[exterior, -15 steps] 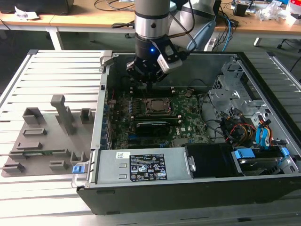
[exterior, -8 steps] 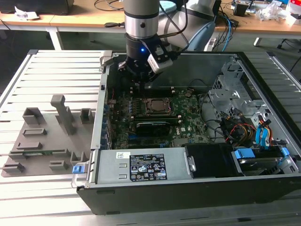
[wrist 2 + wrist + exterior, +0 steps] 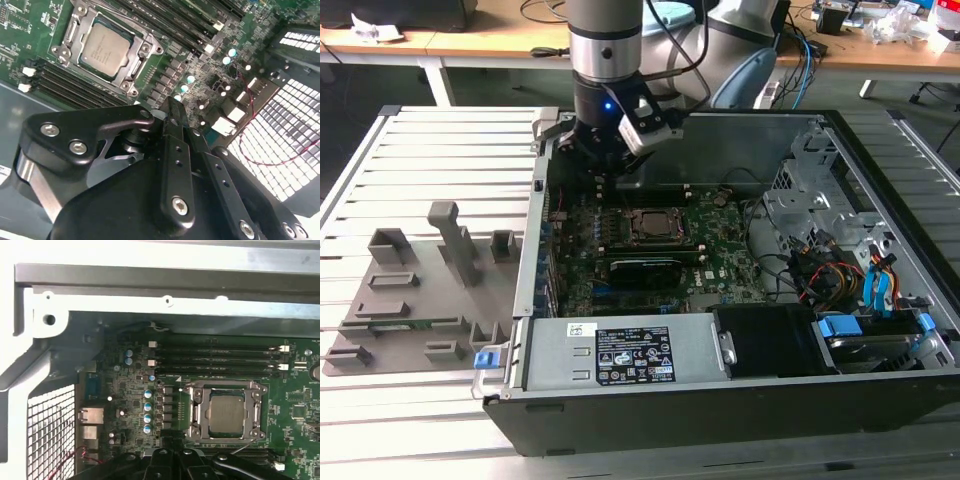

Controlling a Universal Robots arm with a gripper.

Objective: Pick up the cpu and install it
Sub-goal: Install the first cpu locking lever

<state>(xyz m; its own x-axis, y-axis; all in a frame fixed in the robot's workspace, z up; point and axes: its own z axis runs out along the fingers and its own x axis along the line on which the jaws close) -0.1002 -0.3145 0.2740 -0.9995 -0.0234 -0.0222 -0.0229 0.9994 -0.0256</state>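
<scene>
Exterior view: the arm's gripper (image 3: 603,172) hangs inside the open computer case (image 3: 880,400), above the motherboard (image 3: 720,270). The socket (image 3: 650,225) lies at about four o'clock from it, near but apart.

Second wrist view: the cpu (image 3: 104,46) sits flat inside the socket frame, silvery top showing, at roughly eleven o'clock from the fingertips (image 3: 176,111). The fingers are drawn together with nothing between them.

First wrist view: the cpu (image 3: 228,414) is seated squarely in the socket (image 3: 226,410), at about two o'clock from the gripper (image 3: 172,442). The memory slots (image 3: 220,357) lie beyond it.

Judgement: the chip appears placed; any pressing should be straight down and light, keeping clear of the frame.
</scene>
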